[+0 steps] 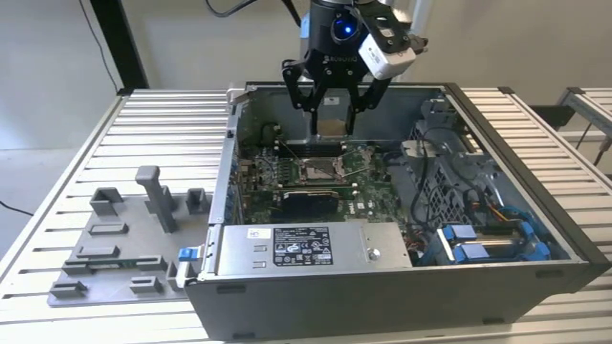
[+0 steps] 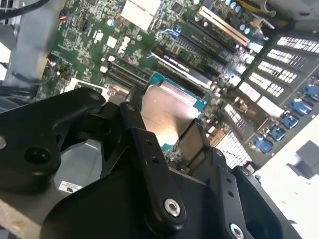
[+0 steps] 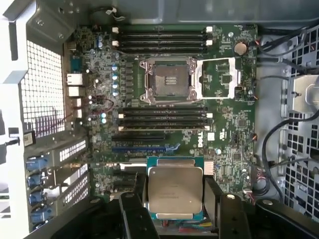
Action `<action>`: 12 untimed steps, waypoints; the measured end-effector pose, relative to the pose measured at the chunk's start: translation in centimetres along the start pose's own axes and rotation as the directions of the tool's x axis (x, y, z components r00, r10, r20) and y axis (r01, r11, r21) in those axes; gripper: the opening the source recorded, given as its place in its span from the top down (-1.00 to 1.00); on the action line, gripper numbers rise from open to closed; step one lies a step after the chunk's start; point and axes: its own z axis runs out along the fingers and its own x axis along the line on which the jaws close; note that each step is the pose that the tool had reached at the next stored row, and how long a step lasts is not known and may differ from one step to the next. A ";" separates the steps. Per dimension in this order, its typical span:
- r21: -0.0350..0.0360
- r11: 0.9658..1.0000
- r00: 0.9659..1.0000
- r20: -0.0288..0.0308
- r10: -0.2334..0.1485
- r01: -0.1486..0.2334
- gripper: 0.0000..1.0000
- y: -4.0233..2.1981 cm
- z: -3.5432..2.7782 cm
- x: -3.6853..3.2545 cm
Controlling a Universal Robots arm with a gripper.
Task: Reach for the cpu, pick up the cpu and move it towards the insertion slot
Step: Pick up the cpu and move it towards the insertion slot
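The square cpu [image 3: 175, 193] has a brushed silvery metal top with a teal rim – the black gripper [image 3: 175, 211] fingers look like matt plastic.

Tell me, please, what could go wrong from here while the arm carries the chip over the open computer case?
1. The cpu is pinched by its edges in the gripper; a slip could drop it onto the motherboard.
2. The insertion slot lies apart from the chip, with its frame open beside it; a skewed approach may snag it.
3. The case wall and cables stand close.
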 end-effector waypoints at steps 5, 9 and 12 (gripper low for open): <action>0.001 1.000 1.000 0.000 0.000 0.000 1.00 1.31 0.11 0.05; 0.001 1.000 1.000 0.000 0.000 0.000 1.00 2.34 0.24 0.09; 0.001 1.000 1.000 0.000 0.000 0.000 1.00 3.29 0.32 0.12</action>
